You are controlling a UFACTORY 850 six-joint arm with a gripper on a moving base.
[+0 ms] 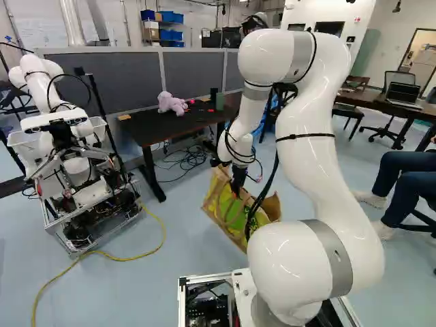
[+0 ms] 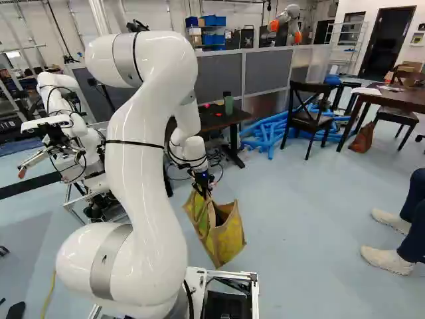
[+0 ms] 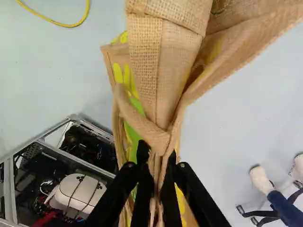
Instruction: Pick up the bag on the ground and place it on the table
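My gripper [image 1: 237,187] is low beside the bent arm in the left base view, at the top of the tan, green and yellow bag [image 1: 228,212]. In the wrist view the gripper [image 3: 157,163] is shut on the gathered handle and rim fabric of the bag [image 3: 163,71], pinched between both fingers. The bag hangs tilted in the right base view, its open top showing; whether its bottom touches the floor I cannot tell. The dark table [image 1: 153,133] stands beyond the bag, against the grey partitions.
On the table lie a purple plush toy [image 1: 172,103] and a green cup [image 2: 228,104]. Another robot [image 1: 75,157] stands left, with a yellow cable [image 1: 129,258] on the floor. Dark chair [image 2: 309,116] and blue tubes [image 2: 269,135] are farther off. Black cables lie under the table.
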